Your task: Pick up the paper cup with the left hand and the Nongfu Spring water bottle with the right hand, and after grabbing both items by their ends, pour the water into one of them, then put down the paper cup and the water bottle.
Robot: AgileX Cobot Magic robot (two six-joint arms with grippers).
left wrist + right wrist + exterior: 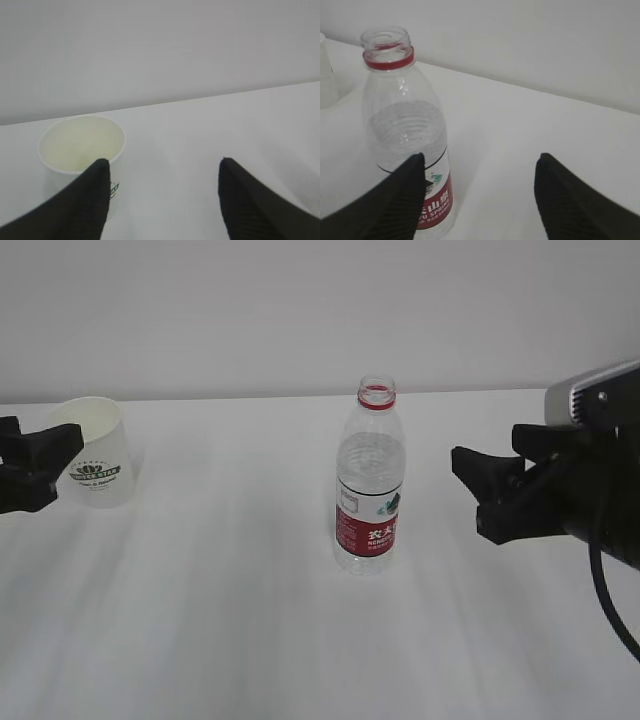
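Upright on the white table [220,640], the Nongfu Spring water bottle [368,480] is seen near the middle of the exterior view, its cap off and its red neck ring showing at the top. Clear water [369,480] is held in its body, with the level standing at about the shoulder, above the red-and-white label. The paper cup [95,450] is placed far to the left, upright with its mouth open, and well apart from the bottle.

The left hand [45,462] is seen at the left edge, its jaws spread wide and nothing gripped between them. In the left wrist view the cup [80,145] is found just beyond the left fingertip [97,185], off to the left of the gap rather than inside it; whether the finger is touching the cup wall cannot be told. The cup's inside is shown pale and no liquid can be made out in it.

The right hand [478,490] is held to the right of the bottle, clearly apart from it in the exterior view, with its jaws wide and empty. In the right wrist view the bottle [405,135] is seen beyond the left fingertip [412,180], left of the gap between the fingers
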